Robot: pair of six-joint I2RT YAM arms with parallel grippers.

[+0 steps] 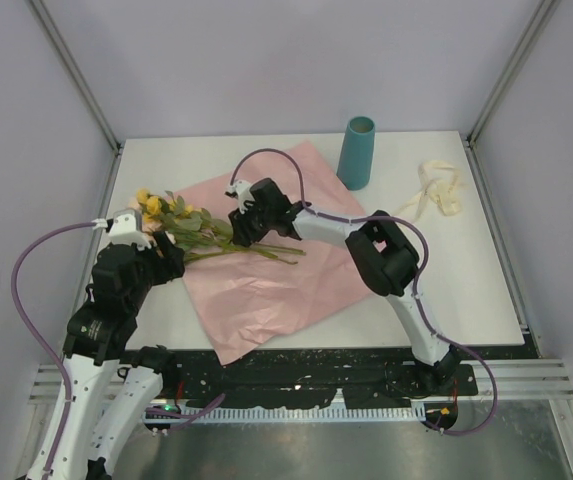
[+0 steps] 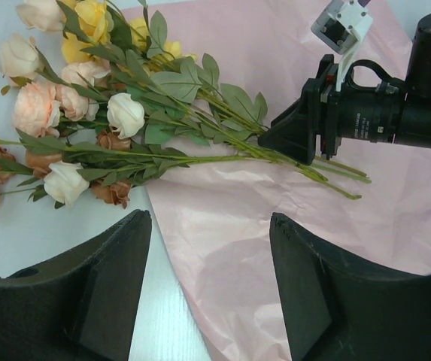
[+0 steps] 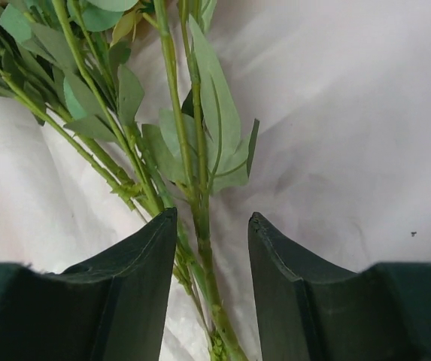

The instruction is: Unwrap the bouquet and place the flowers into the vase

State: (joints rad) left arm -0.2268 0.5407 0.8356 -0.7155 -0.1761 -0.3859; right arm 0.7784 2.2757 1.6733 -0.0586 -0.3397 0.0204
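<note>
Right wrist: right fingers (image 3: 136, 293) straddle stems of flowers (image 3: 215, 120) on pink paper (image 3: 350, 113).

Count: 1 vase (image 1: 357, 152), 1 pink paper sheet (image 1: 266, 290), 1 cream ribbon (image 1: 436, 190), 1 bunch of flowers (image 1: 178, 215); blooms (image 2: 125, 114) overlap, exact number unclear.
</note>
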